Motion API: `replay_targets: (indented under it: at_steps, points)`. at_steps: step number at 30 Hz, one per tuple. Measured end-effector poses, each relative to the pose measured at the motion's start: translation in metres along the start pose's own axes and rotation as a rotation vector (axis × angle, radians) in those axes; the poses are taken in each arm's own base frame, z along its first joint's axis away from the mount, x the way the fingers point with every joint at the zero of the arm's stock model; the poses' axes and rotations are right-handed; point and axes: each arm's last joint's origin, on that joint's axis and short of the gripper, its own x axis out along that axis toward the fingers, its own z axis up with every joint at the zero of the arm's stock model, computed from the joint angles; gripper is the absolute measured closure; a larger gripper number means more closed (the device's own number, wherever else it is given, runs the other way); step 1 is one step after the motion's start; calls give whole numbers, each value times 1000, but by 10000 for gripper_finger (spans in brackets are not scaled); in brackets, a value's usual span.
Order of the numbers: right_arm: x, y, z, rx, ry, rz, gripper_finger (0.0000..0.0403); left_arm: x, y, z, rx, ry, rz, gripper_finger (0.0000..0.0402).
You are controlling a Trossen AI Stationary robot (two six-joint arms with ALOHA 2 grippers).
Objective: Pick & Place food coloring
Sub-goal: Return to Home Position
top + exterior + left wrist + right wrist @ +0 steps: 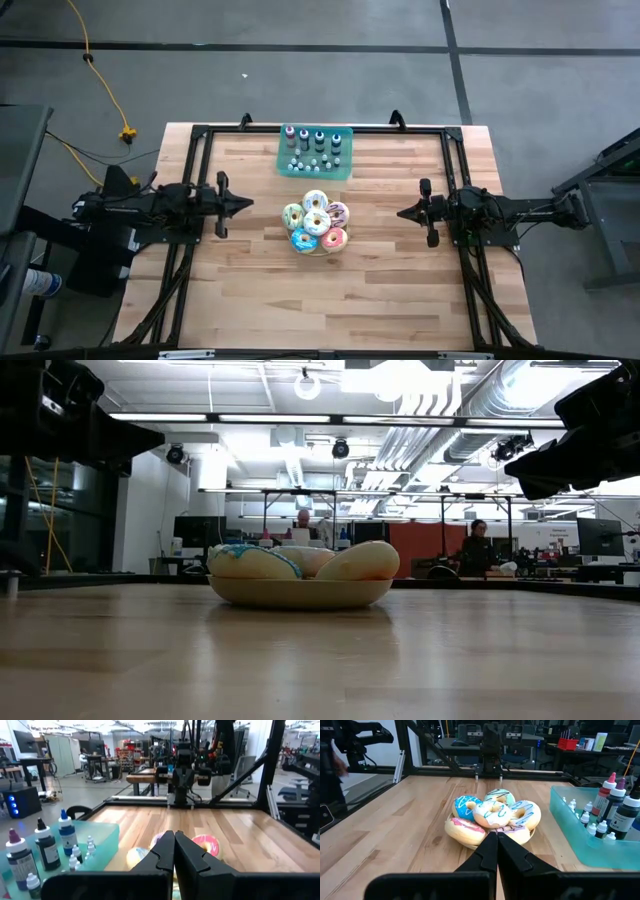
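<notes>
The left gripper [247, 204] hangs over the left side of the table [380, 300] with its fingers pressed together on nothing. The right gripper [401, 212] mirrors it on the right side, likewise closed and empty. Both point inward toward the bowl of frosted donuts [316, 222] at the table's middle, well apart from it. This pulled-back, symmetrical pose reads as a resting stance, since no bottle lies loose on the wood to fetch. The food coloring bottles [315, 148] all stand inside the teal tray [347, 172], which sits near the far edge just beyond the donuts. Every bottle is upright, its long axis vertical and nozzle cap up, probably so that none rolls or leaks. The taller ones line the tray's far side; the tiny ones cluster nearer the donuts.
</notes>
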Motion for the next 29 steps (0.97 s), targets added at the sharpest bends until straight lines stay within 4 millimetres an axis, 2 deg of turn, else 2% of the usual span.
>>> replay_targets:
  at_steps: [29]
  points:
    - [0, 0, 0, 0, 0, 0, 402, 0, 0, -2, 2, 16, -3, 400]
